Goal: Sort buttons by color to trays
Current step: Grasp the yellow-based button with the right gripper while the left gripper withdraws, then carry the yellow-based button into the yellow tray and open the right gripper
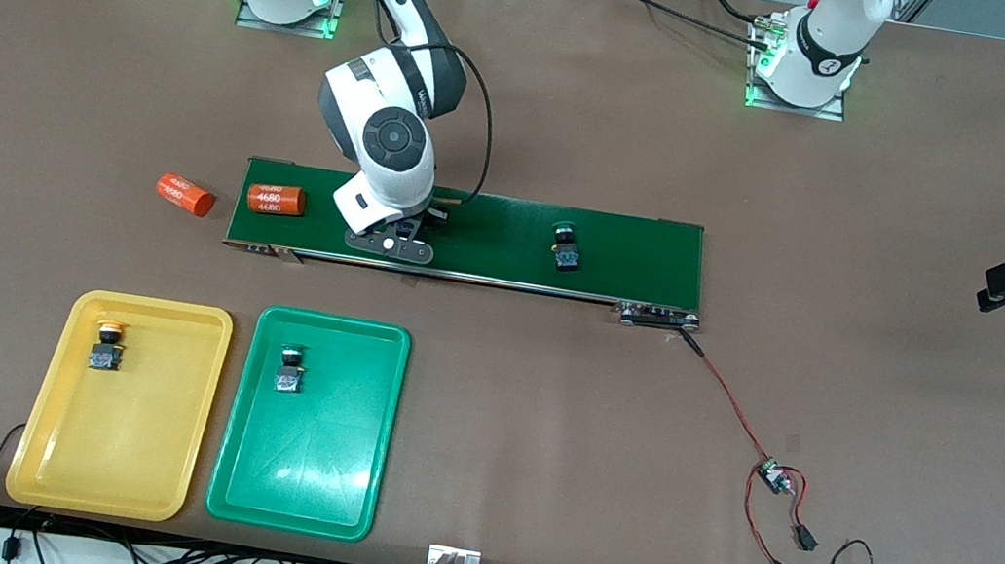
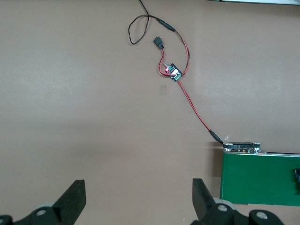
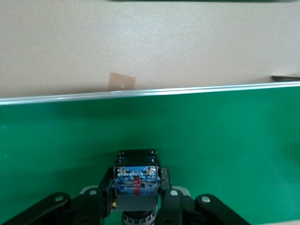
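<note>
The right pincer (image 3: 136,199) is down on the belt (image 1: 490,231), clamped on a button (image 3: 136,180). The left pincer (image 2: 138,199) hangs wide open and empty over bare desk (image 1: 582,136), waiting.

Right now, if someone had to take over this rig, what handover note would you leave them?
Right gripper: down on the conveyor belt, shut on a button; cap colour hidden.
Left gripper: open, waiting over bare table at its own end.
Done: one yellow button in the yellow tray, one green button in the green tray.
Left: tray the gripped button by its colour, then the green button on the belt. Ignore the two orange cylinders.
</note>
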Motion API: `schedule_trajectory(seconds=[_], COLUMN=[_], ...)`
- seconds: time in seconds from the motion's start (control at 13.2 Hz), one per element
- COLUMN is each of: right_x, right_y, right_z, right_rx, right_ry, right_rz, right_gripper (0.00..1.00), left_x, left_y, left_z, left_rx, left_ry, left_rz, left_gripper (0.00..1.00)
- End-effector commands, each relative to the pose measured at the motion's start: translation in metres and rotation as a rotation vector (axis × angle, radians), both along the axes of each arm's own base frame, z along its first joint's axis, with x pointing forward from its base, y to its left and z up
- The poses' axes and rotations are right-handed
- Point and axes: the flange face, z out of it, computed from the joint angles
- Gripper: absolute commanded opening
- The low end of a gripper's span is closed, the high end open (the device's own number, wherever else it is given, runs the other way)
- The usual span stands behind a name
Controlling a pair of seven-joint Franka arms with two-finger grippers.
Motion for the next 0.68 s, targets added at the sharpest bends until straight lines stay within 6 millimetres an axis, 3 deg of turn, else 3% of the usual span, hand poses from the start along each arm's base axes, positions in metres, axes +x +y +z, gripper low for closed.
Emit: schedule_trajectory(seconds=[0.0, 0.15, 0.23, 0.61], right_x=[0.022, 0.061, 0.079, 0.148], right_y=[-0.026, -0.073, -0.094, -0.219], right_z=[0.056, 0.093, 0.101, 0.102], right_rx=[0.014, 0.033, 0.045, 0.093], right_ry=[-0.023, -0.052, -0.072, -0.144], right_rz=[0.026, -0.044, -0.063, -0.066], right_gripper=[0.2, 0.2, 0.2, 0.21], left_x=[-0.003, -0.003, -0.004, -0.009], left_y=[0.001, 0.001, 0.001, 0.002], left_z=[0.006, 0.008, 0.007, 0.0], left_rx=[-0.021, -0.021, -0.021, -0.023], left_ry=[0.002, -0.001, 0.005, 0.045], left_rz=[-0.021, -0.019, -0.013, -0.018], left_gripper=[1.0, 1.0, 1.0, 1.0])
